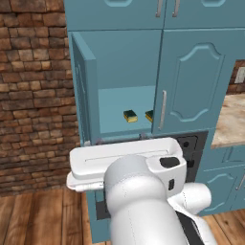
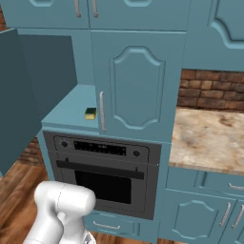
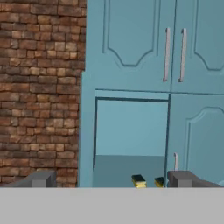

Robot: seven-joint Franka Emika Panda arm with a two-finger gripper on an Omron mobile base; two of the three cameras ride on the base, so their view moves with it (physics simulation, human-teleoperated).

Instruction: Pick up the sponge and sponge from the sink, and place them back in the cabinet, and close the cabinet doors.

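Teal cabinet [image 1: 125,72] with left door [image 1: 82,93] swung open and right door [image 1: 191,86] shut, white arm [image 1: 143,206] raised before the oven [image 2: 107,174], end effector [image 3: 111,180] spread wide and empty, level with the shelf, two sponges [image 1: 130,116] [image 1: 149,115] near its front edge.

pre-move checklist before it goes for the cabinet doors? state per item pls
1. Both sponges on the cabinet shelf: ok. One sponge sits in the open compartment, the second sponge beside it, half hidden by the door edge.
2. Right cabinet door closed: ok.
3. Left cabinet door closed: not ok, it stands swung wide open.
4. Gripper empty with jaws open: ok.
5. Sponges clear of the left door's closing path: ok, they sit back from the shelf's front edge.
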